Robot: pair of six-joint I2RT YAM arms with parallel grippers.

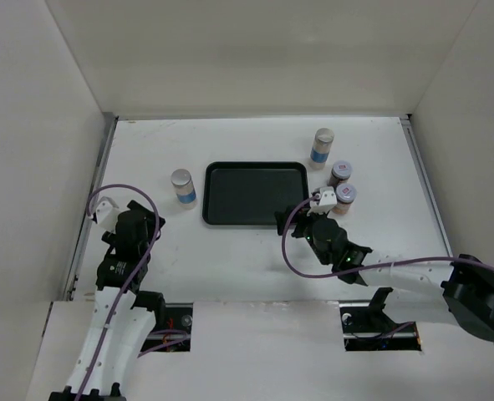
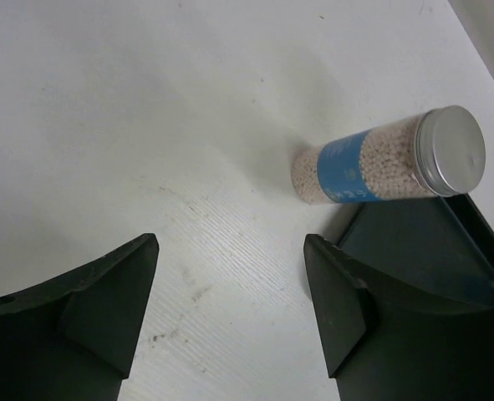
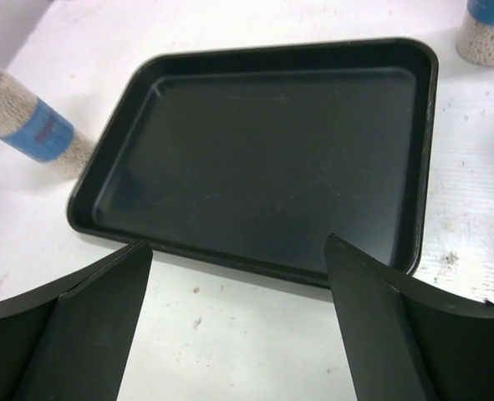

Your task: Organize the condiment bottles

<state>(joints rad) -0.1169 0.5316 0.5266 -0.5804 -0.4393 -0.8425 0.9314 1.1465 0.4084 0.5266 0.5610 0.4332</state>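
Observation:
A black tray (image 1: 255,215) lies mid-table. One tall grey-capped, blue-labelled shaker (image 1: 183,187) stands just left of the tray, and another (image 1: 322,148) stands behind its right corner. Two short brownish jars (image 1: 341,173) (image 1: 345,197) stand right of the tray. My left gripper (image 1: 150,219) is open and empty, near and to the left of the left shaker (image 2: 389,167). My right gripper (image 1: 295,213) is open and empty, at the tray's near right corner. The right wrist view shows the tray (image 3: 255,57) ahead, the left shaker (image 3: 29,125) and the back shaker's base (image 3: 489,33).
White walls enclose the table on the left, back and right. The tray's corner (image 2: 430,242) shows beside my left gripper's (image 2: 230,242) right finger. My right gripper (image 3: 238,244) hovers over bare table at the tray's near rim.

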